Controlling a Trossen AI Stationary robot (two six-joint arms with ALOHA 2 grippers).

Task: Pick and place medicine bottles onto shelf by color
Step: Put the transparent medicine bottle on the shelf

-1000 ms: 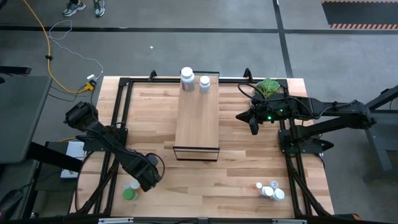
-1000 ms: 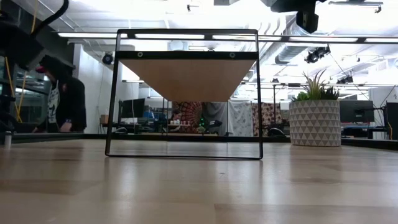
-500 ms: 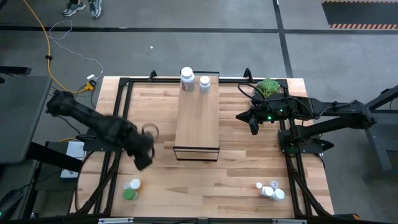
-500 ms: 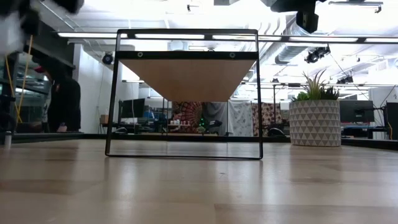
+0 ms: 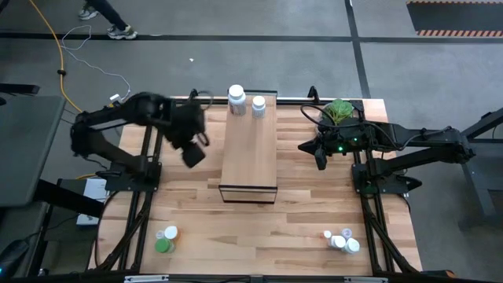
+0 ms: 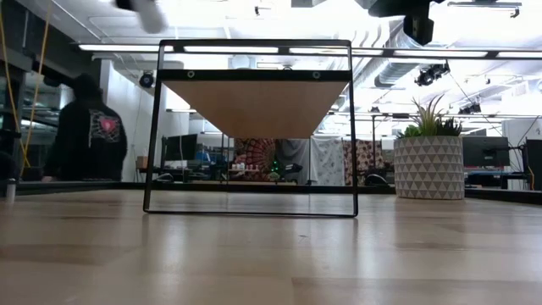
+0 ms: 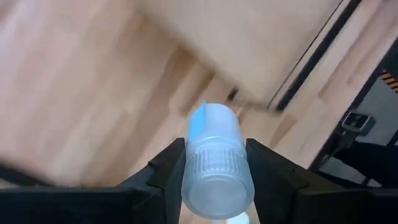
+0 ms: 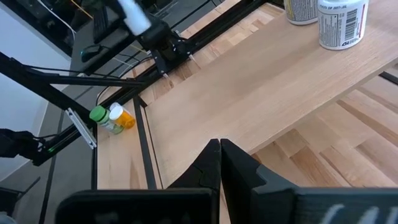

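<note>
Now your left gripper (image 7: 214, 163) clamps a white-capped, blue-labelled bottle (image 7: 216, 163), at nine o'clock of the pale-wood plank shelf (image 5: 250, 145), right gripper (image 8: 219, 163) closed, at three o'clock.

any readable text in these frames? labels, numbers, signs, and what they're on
None can be quoted.
Two white bottles on the shelf: printed labels with a barcode, print too small to read.
Bottle in the left gripper: blue label patch, blurred.
Person's dark jacket: a red back graphic, no legible words.
Right gripper: shut, no markings.
</note>
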